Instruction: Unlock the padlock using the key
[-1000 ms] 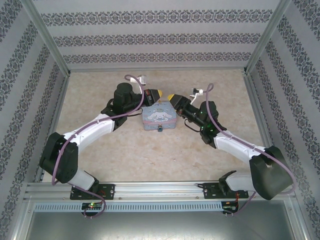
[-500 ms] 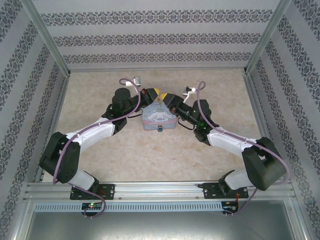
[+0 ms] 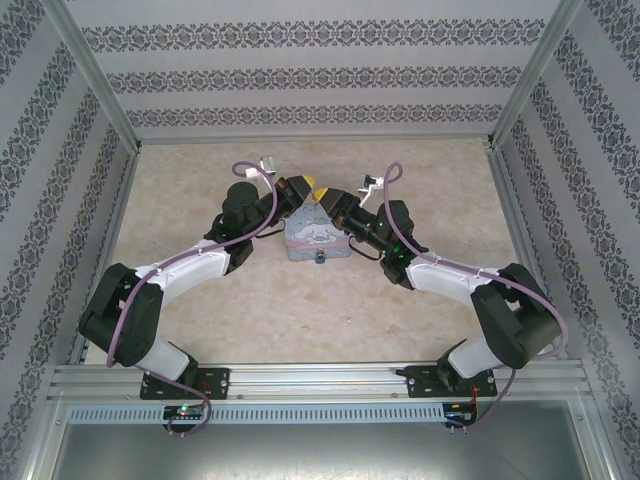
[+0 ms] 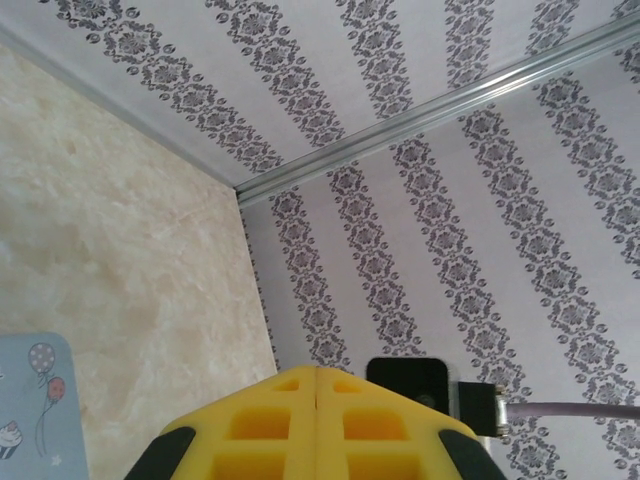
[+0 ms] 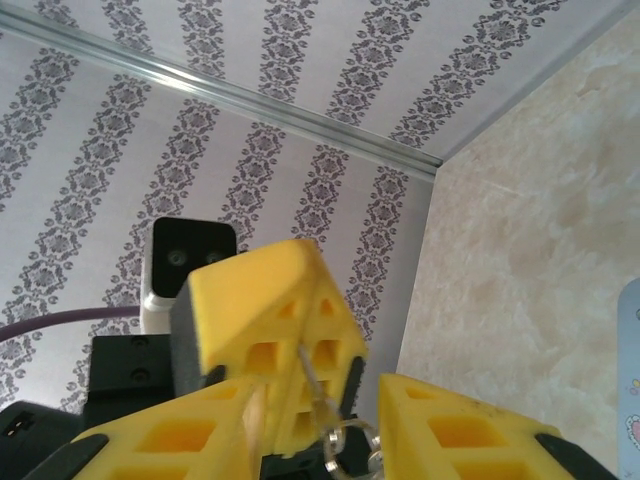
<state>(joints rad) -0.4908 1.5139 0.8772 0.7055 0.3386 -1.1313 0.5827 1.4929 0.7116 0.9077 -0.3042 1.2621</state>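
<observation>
Where the two arms meet above the far side of the pale blue cartoon tin, the left gripper and the right gripper sit tip to tip, very close together; the tin lies flat on the beige table, about midway between the two forearms. Against the tin's near edge rests the padlock, a tiny dark blue thing touching or just beside the tin's wall, on the opposite side of the tin from both grippers.

Seen from the right wrist, the left gripper has its yellow fingers pressed flat together, and a thin grey metal sliver, the key, comes out of the seam between them and hangs downward; a small wire ring dangles at the key's lower end. So the left pincer is pinching the key, up above the tin's far side and well apart from the padlock. The right gripper stands partly spread, one yellow finger on each side of the key and its ring; whether either finger touches the ring I cannot tell. A strip of the tin shows at the edge of this view.

From the left wrist, the left gripper shows its two fingers closed with only a hairline seam between them; a corner of the tin lies below and to one side, on the table.
</observation>
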